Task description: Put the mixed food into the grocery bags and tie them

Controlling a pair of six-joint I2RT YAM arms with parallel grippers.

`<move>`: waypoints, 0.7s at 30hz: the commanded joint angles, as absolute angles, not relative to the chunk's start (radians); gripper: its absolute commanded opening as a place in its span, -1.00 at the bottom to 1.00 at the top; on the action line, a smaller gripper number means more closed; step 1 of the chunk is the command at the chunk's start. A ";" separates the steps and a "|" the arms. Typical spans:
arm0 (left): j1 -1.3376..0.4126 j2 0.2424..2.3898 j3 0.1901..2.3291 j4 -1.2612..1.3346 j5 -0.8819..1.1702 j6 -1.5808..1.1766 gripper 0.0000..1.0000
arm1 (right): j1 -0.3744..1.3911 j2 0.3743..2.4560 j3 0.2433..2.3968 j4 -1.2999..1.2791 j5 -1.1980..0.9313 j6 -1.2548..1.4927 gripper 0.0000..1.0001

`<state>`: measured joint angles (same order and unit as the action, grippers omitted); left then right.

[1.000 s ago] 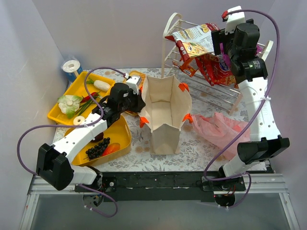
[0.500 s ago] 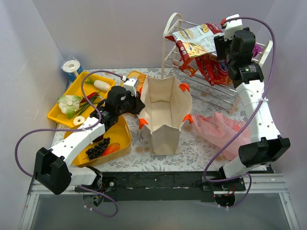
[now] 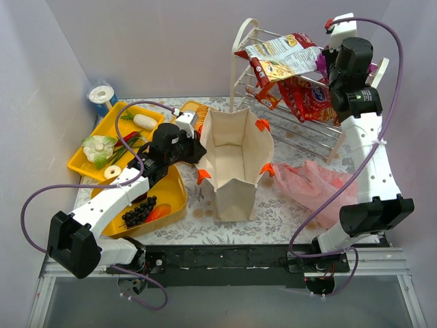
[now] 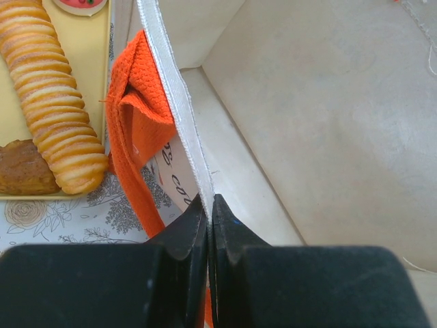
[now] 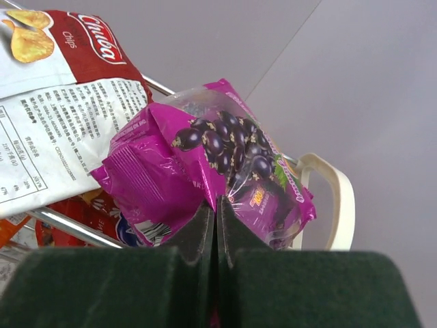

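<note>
Right wrist view: right claw (image 5: 216, 205), clamped on the purple packet (image 5: 225, 157), has shifted right at the rack (image 3: 300, 126) top, probably freeing it. Left claw (image 4: 209, 205) pinches the standing tote (image 3: 235, 154) rim, ready for loading.

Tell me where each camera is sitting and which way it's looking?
Top external: high behind the arms, looking down on the table, beige tote and both whole arms.
Left wrist: on the left arm, looking along the left gripper, shut on the tote's rim; its black fingers show.
Right wrist: on the right arm, looking past the right gripper, shut on the purple packet, toward the rack; its fingers show.
Shared: top and left wrist both show the tote.
</note>
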<state>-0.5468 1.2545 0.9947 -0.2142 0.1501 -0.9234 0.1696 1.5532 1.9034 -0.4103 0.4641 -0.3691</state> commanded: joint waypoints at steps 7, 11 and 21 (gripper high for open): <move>-0.545 1.195 0.988 -0.166 0.206 -0.940 -1.00 | 0.167 1.321 1.869 -0.249 0.034 -0.212 -0.97; -0.545 1.186 0.985 -0.163 0.195 -0.940 -1.00 | 0.169 1.224 1.790 -0.150 -0.156 -0.117 -0.97; -0.546 1.181 0.980 -0.160 0.184 -0.931 -1.00 | 0.233 1.112 1.524 0.198 -0.672 0.189 -0.97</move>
<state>-0.5468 1.2339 0.9878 -0.2089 0.1795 -0.9421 0.1776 1.1374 1.6192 -0.1265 -0.4194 0.0147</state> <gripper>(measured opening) 0.025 0.029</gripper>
